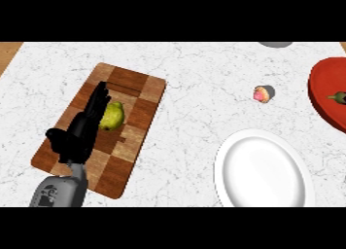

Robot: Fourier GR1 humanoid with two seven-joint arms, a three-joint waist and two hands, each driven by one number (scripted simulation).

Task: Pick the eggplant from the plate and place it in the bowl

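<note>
- Found a small, dark purple eggplant [342,98] lying inside a thick-walled, round red dish [325,78] at the view's right edge, with the dish partly cut off by that edge.
- Could not tell whether the red dish was a plate or a bowl.
- Saw a round white dish with a broad rim [237,181] on the counter, just beside the red dish and nearer the lower edge, with nothing lying in it.
- Noted the black left hand [82,129] stretched over a checkered brown wooden cutting board [136,85] at the left, on its grey forearm [60,192] coming in from the lower edge.
- Saw its fingers straight and released, grasping nothing, with the thumb spread out toward the left.
- Spotted a yellow-green, pear-shaped fruit [114,116] on the board, right beside the fingers; could not tell whether they touched it.
- Found the left hand well apart from the eggplant.
- Noted a small pink item in a grey cup [263,93] standing on the white marbled counter [197,73], near the red dish.
- Glimpsed part of a grey object [276,44] at the top edge, too little to tell what it was.
</note>
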